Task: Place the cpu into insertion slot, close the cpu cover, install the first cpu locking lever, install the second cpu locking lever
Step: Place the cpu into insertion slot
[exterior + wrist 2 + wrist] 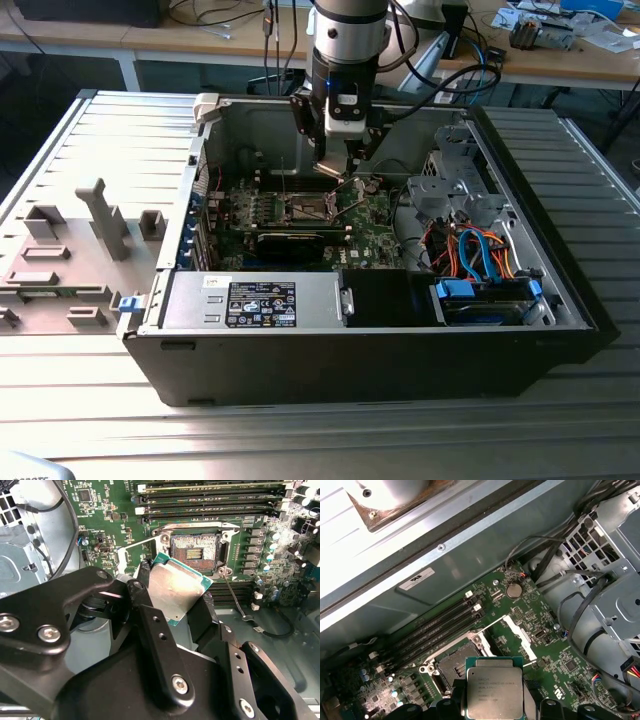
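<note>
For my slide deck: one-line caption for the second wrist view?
The gripper holds the cpu, tilted, close to the uncovered insertion slot on the motherboard.

insertion slot [449,670] partly hidden behind cpu [494,690], cpu edges under fingers [142,595]

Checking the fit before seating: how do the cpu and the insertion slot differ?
The cpu has a pale silver top; the slot is a dark recess. The cpu is clamped in the gripper off the board; the slot sits empty in it. Both are square.
</note>
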`<state>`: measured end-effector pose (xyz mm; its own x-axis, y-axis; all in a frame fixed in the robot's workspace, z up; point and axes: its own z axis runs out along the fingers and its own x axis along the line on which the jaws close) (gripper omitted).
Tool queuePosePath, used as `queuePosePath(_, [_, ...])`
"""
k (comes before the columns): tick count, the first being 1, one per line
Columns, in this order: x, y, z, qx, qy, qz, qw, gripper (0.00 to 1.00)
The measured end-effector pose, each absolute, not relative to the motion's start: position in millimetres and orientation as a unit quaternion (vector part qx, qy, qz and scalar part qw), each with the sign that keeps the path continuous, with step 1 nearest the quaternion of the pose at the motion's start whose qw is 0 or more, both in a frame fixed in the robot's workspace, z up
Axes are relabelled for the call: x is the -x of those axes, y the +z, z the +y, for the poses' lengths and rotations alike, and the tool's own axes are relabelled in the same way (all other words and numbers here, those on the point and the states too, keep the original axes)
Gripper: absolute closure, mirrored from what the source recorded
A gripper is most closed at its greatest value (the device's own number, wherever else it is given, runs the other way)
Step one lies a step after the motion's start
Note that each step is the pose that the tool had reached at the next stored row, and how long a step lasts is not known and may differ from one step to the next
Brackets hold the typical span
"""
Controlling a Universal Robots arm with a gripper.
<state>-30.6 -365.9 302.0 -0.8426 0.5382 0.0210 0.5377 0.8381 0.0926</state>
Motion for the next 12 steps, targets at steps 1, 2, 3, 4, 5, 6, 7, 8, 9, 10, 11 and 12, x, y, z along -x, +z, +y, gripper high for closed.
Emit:
queuePosePath(1, [30.6, 302.0, -365.9, -0.281, 0.047, 0.959, 0.003, 0.46])
queuePosePath(2, [30.6, 302.0, -365.9, -0.282, 0.047, 0.958, 0.003, 0.46])
queuePosePath(3, [30.7, 302.0, -365.9, -0.283, 0.047, 0.958, 0.003, 0.46])
queuePosePath(4, [30.6, 302.0, -365.9, -0.283, 0.047, 0.958, 0.003, 0.46])
queuePosePath(5, [30.7, 302.0, -365.9, -0.283, 0.047, 0.958, 0.003, 0.46])
queuePosePath(6, [30.7, 302.0, -365.9, -0.284, 0.047, 0.958, 0.003, 0.46])
queuePosePath(7, [30.7, 301.9, -365.9, -0.284, 0.047, 0.958, 0.003, 0.46])
queuePosePath(8, [30.6, 301.9, -365.9, -0.285, 0.047, 0.957, 0.003, 0.46])
queuePosePath(9, [30.7, 301.9, -365.9, -0.285, 0.047, 0.957, 0.003, 0.46])
queuePosePath(10, [30.7, 301.9, -365.9, -0.285, 0.047, 0.957, 0.003, 0.46])
queuePosePath(11, [30.6, 301.9, -365.9, -0.285, 0.047, 0.957, 0.003, 0.46])
queuePosePath(12, [30.6, 301.9, -365.9, -0.286, 0.047, 0.957, 0.003, 0.46])
